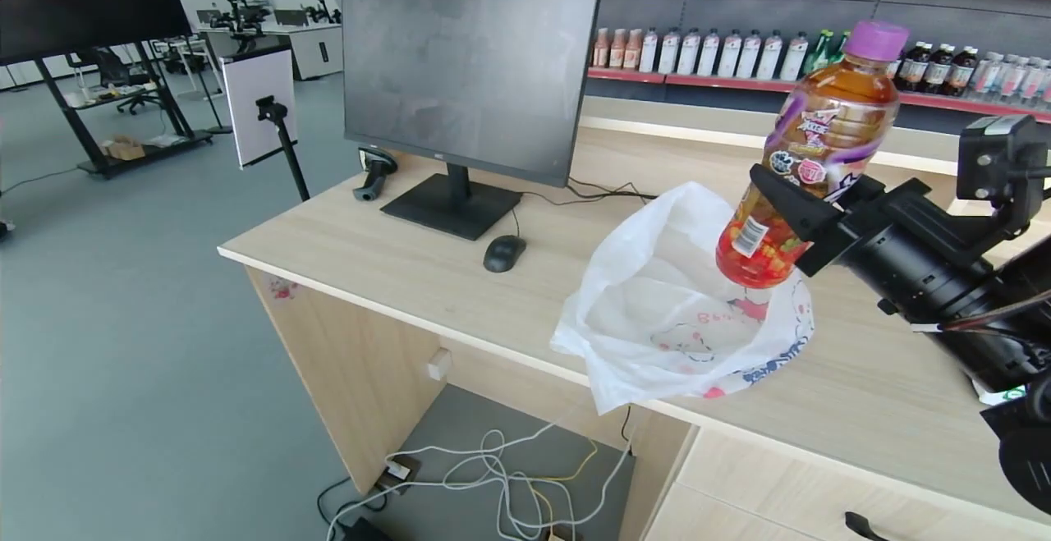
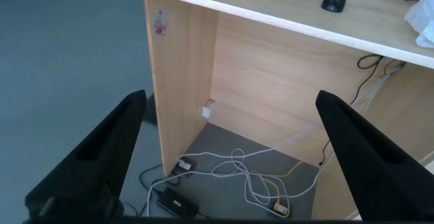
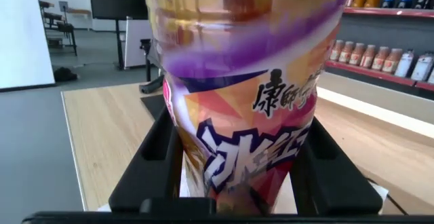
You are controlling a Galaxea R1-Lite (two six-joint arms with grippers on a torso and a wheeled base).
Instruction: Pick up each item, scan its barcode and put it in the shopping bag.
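Over the right rim of the open white shopping bag (image 1: 657, 311) on the wooden desk (image 1: 394, 254), the tea bottle (image 1: 821, 130) sits gripped tight at its middle by the right gripper (image 1: 784, 196). To the left are a mouse (image 1: 504, 253), a monitor (image 1: 468, 73) and a barcode scanner (image 1: 374, 173). The bottle has brown tea, a purple cap and a bright label. It leans, cap up and right, bottom toward the bag. The left gripper (image 2: 230, 156) hangs spread wide and empty, low by the desk.
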